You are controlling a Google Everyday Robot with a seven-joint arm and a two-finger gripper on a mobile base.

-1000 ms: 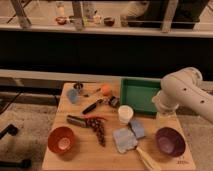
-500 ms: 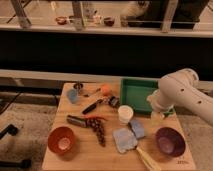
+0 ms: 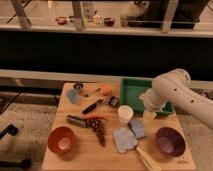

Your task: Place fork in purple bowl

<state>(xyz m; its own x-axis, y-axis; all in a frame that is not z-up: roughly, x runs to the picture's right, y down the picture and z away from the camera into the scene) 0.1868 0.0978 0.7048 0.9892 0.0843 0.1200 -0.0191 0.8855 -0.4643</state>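
Fork (image 3: 91, 93) lies flat on wooden surface (image 3: 80, 160), far-left area, between metal cup (image 3: 78, 86) and orange ball (image 3: 105, 90); not lifted. Purple bowl (image 3: 170, 141) sits at near-right corner, mouth up, ready to receive. Tool (image 3: 149, 117) hangs at front edge of green tray (image 3: 131, 87), beside white cup (image 3: 125, 114), well apart from fork; whether clenched or released, cannot tell. Judgement: reach toward fork comes first, across cluttered middle.
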